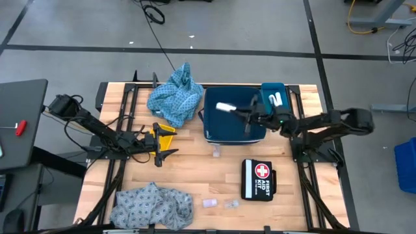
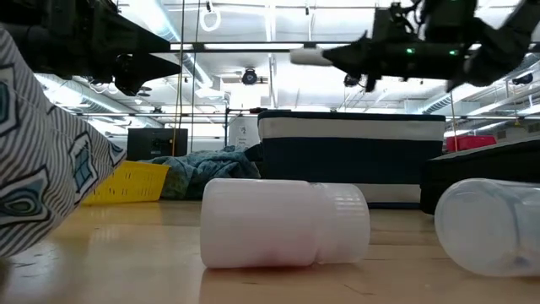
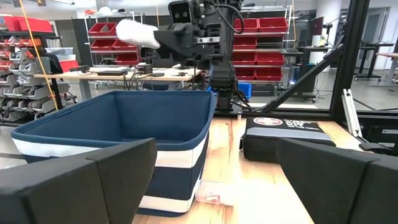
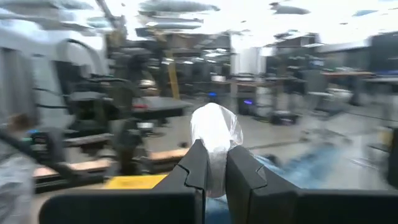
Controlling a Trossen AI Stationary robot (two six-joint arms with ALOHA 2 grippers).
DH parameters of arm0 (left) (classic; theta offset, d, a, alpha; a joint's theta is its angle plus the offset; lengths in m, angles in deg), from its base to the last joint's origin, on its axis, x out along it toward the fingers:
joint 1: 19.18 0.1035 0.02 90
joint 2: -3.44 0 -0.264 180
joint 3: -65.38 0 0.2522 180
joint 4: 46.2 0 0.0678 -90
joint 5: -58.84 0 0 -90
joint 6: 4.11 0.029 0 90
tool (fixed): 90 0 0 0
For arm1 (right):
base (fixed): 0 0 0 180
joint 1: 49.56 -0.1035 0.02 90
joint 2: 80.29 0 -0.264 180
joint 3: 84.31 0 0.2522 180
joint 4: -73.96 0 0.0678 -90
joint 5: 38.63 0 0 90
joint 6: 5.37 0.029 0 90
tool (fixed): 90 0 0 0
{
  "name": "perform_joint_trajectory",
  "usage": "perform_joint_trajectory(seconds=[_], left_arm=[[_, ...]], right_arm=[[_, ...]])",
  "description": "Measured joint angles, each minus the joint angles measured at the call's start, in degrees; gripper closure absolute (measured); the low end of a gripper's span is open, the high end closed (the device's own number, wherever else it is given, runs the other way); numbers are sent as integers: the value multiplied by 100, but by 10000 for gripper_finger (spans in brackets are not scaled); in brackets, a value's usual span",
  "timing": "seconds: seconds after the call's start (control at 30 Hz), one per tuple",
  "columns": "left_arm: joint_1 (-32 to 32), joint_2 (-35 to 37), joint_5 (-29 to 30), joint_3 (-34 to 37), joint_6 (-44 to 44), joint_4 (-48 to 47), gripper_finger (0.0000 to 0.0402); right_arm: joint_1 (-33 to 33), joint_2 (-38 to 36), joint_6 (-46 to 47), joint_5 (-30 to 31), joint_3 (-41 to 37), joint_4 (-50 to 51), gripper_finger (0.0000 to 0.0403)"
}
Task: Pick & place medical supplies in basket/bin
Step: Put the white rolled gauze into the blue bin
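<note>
Now right pincer (image 1: 239, 110) clamped on white roll (image 1: 225, 106), level above blue basket (image 1: 209, 127).

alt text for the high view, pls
From above: the right hand holds a small white roll over the open navy basket at the back of the wooden table. The left hand hangs open near a yellow bin. Two light-blue patterned cloths, a first aid kit and small plastic bottles lie around.
</note>
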Motion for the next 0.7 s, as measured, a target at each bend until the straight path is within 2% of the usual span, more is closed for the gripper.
perform_joint_trajectory(seconds=[0.1,0.27,0.47,0.7], left_arm=[[2,0,0,0,0,0,67],[-1,0,0,0,0,2,67],[1,0,0,0,-2,2,67],[2,0,-2,0,-22,2,67]], right_arm=[[126,-491,-68,558,-318,283,375],[319,-864,-86,1630,-670,513,375],[442,-896,-299,3041,-765,459,375],[440,-894,-646,5084,-765,466,375]])
